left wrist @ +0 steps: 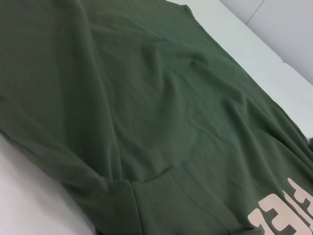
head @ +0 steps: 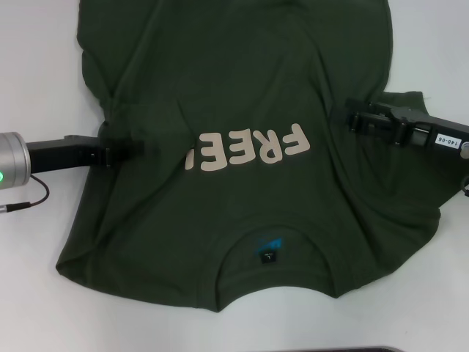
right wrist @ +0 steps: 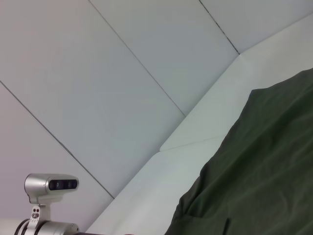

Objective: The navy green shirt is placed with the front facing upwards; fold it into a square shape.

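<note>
Collar (head: pixel 272 236) edge nearest, table (head: pixel 37 66) beyond

One navy green shirt (head: pixel 242 95), two claws (head: pixel 135 149).

Looked like a robotics lab / test cell: plain white table (head: pixel 37 66), bare pale wall panels (right wrist: pixel 98 73) w/ thin seams, a silver sensor head (right wrist: pixel 49 188) on a stand; no home or shop furnishings in view

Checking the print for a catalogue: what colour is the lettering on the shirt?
Pale beige lettering on the dark green shirt; clearest in the head view.
</note>
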You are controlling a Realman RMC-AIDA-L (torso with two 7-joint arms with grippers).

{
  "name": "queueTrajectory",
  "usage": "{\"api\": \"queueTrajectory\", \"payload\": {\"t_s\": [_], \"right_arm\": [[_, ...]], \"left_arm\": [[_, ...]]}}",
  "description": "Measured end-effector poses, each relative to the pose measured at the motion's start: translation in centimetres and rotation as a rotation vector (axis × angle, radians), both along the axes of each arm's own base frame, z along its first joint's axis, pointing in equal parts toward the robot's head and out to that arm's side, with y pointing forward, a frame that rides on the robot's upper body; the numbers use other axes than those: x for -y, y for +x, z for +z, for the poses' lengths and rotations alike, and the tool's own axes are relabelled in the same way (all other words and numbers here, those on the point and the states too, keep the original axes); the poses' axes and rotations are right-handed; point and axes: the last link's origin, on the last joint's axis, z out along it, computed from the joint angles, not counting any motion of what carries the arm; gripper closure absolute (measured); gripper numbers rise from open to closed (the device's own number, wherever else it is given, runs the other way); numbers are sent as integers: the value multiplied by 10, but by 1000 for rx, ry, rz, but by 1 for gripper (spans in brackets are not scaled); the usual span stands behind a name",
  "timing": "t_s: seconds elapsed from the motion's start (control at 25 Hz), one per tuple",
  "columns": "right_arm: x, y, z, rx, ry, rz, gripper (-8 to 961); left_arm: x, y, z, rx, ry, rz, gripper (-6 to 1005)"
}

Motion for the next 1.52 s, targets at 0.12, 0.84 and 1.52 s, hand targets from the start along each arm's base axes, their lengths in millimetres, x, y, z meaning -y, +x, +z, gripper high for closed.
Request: {"api": "queueTrajectory", "payload": {"t_s": [0.12,0.84,1.52], "right_arm": [[0,0,0,0,0,0,69],[-1,-1,0,0,0,3,71],[-1,0,1,-4,8,-2,66]], "left_arm": [[0,0,0,2,1,1,757],[0,0,1,-3,-1,-2,426],[-2,-3,1,-22,2,17,649]]}}
